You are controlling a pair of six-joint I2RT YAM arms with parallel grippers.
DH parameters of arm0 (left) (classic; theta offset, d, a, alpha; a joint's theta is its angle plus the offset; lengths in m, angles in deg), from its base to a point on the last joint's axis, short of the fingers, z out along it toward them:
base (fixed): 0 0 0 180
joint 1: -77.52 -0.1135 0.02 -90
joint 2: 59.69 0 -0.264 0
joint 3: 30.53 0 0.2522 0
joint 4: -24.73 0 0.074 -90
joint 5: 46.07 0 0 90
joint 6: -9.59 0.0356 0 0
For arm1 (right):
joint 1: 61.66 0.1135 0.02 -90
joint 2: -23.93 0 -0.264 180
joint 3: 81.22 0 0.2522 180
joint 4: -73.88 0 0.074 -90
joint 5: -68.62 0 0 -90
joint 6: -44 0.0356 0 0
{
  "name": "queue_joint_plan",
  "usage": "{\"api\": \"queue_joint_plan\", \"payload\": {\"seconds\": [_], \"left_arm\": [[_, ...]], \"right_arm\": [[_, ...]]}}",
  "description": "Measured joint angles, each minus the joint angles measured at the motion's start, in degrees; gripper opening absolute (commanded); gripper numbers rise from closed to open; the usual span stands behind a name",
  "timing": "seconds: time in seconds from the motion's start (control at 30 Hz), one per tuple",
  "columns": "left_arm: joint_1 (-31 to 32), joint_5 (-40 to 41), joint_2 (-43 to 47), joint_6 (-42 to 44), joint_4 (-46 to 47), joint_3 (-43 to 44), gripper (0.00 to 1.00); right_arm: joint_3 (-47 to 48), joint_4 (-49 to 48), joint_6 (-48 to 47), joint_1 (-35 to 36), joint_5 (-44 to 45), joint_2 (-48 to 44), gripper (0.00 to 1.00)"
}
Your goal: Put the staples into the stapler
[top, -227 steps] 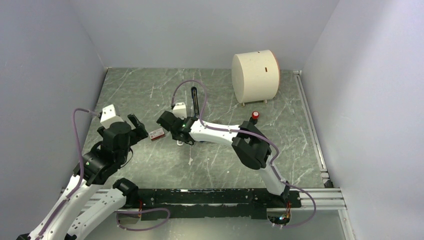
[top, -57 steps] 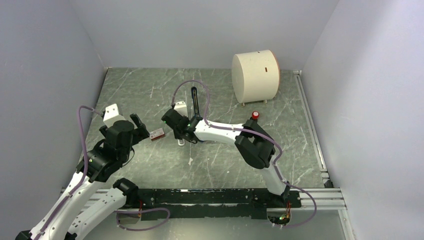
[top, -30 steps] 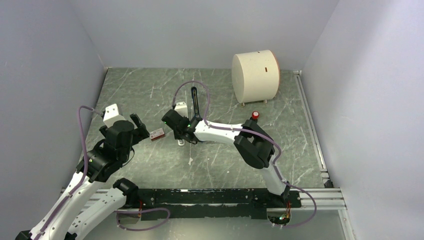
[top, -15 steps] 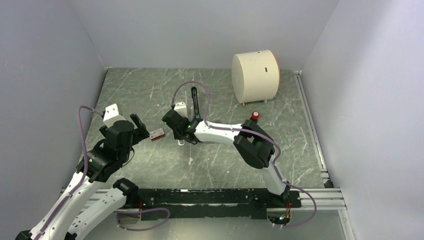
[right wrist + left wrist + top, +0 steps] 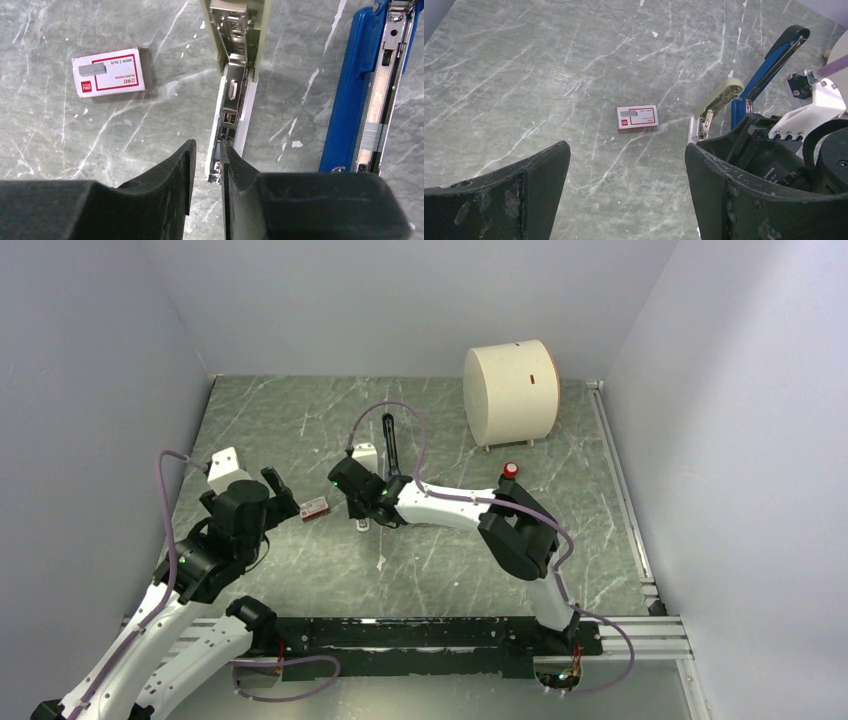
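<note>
The blue stapler (image 5: 356, 90) lies opened flat on the right of the right wrist view, with a short grey strip of staples (image 5: 371, 136) in its metal channel. From above, its thin black arm (image 5: 389, 443) stands up. A red-and-white staples box (image 5: 110, 72) lies to the left. My right gripper (image 5: 207, 150) hovers low with its jaws a narrow gap apart and nothing between them, just over the end of a beige stapler (image 5: 235, 75). My left gripper (image 5: 626, 150) is open wide above the table, and the box (image 5: 638, 117) lies ahead of it.
A large cream cylinder (image 5: 510, 392) stands at the back right. A small red-capped object (image 5: 511, 471) sits in front of it. The beige stapler (image 5: 362, 456) lies opened beside the blue one. Grey walls close in both sides.
My right gripper's jaws have parted slightly from shut, and that arm has turned a little. The left arm has not moved.
</note>
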Motion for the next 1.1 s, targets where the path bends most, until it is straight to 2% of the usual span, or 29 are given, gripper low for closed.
{"api": "queue_joint_plan", "payload": {"seconds": [0.2, 0.77, 0.87, 1.1], "left_arm": [[0.0, 0.0, 0.0, 0.0, 0.0, 0.0, 0.89], [0.0, 0.0, 0.0, 0.0, 0.0, 0.0, 0.90], [0.0, 0.0, 0.0, 0.0, 0.0, 0.0, 0.89], [0.0, 0.0, 0.0, 0.0, 0.0, 0.0, 0.89]], "right_arm": [[0.3, 0.1, 0.4, 0.0, -0.9, 0.3, 0.33], [2.4, 1.4, 0.8, -0.1, -0.7, 3.1, 0.35], [2.6, 1.5, 0.8, -0.1, -0.8, 3.2, 0.32], [2.7, 1.3, 0.4, -0.4, -1.9, 3.2, 0.14]]}}
